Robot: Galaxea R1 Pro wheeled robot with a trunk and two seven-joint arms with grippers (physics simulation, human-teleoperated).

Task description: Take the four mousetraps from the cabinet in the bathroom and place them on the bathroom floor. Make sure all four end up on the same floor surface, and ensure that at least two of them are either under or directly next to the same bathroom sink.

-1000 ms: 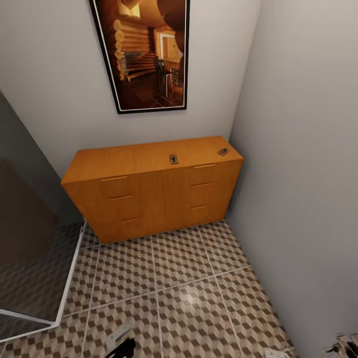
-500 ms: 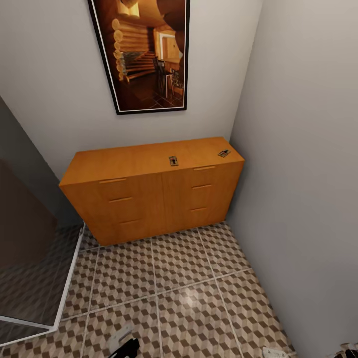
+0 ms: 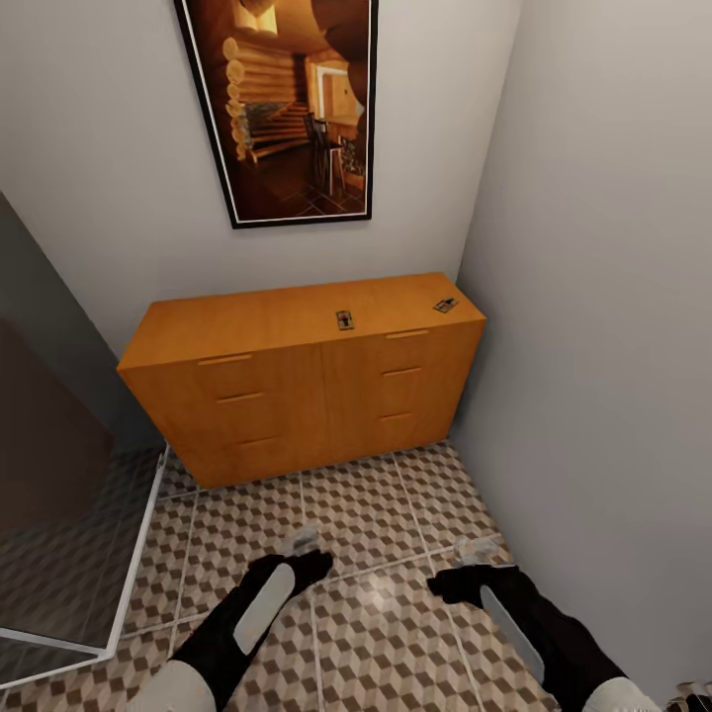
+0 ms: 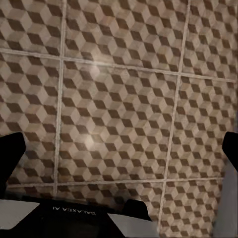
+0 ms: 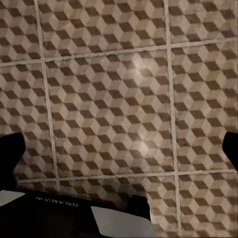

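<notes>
Mousetraps: two small flat boards lie on the top of the cabinet, one mousetrap near the middle of the front edge, the other mousetrap at the right-hand end close to the side wall. Neither is touched. Any further traps cannot be made out here.

Cabinet: low, orange-brown, drawer fronts shut, standing against the back wall beneath a framed picture of a log interior.

Bathroom floor: cube-patterned tiles, bare between the cabinet and the robot; a glass shower edge runs along the left.

Change: half a second before, both arms sat at the very bottom of the head view; now both are raised and stretched forward over the tiles, while the cabinet and traps keep their places, so the base has stopped. The left pincer and right pincer hover above the floor, well short of the cabinet. In each wrist view the dark finger tips stand far apart at opposite borders with only tile between them: both pincers are spread and empty.

Reading: the approach appears finished and the reach for a trap is beginning; the arms must rise to the cabinet top, the right-hand trap lying awkwardly near the wall.
</notes>
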